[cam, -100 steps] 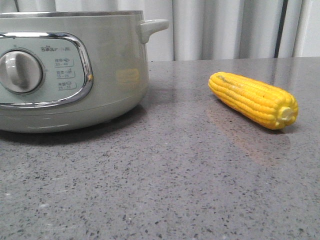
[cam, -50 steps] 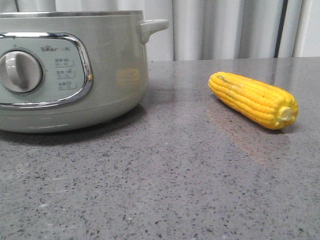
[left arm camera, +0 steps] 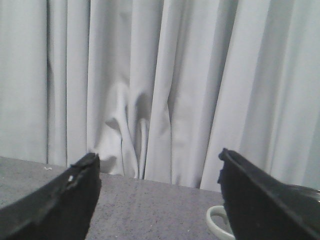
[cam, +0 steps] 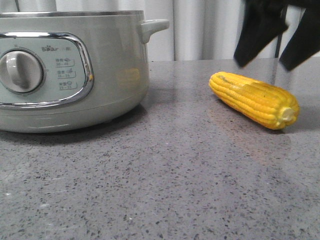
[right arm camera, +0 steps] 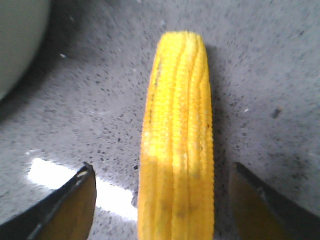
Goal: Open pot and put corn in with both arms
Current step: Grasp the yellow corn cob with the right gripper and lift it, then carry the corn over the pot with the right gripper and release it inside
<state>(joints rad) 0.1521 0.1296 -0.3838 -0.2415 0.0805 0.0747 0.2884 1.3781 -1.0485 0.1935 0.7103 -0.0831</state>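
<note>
The pot (cam: 100,75) stands at the left of the front view, pale grey-green with a chrome-framed panel and round dial (cam: 20,71). Its left side is cut off by the frame. The corn (cam: 255,98) lies on the counter to the right, stub end towards me. My right gripper (cam: 264,65) hangs open just above the corn. In the right wrist view its two fingers straddle the corn (right arm camera: 177,145) without touching it. My left gripper (left arm camera: 157,156) is open and empty, facing the curtain, with the pot's side handle (left arm camera: 216,222) by one finger.
The grey speckled counter (cam: 165,180) runs to pale curtains (cam: 210,30) at the back. A bright light patch (right arm camera: 55,175) lies on the counter beside the corn in the right wrist view.
My right gripper's black fingers have come into the front view from the top right, above the corn. The pot and the corn have not moved.
</note>
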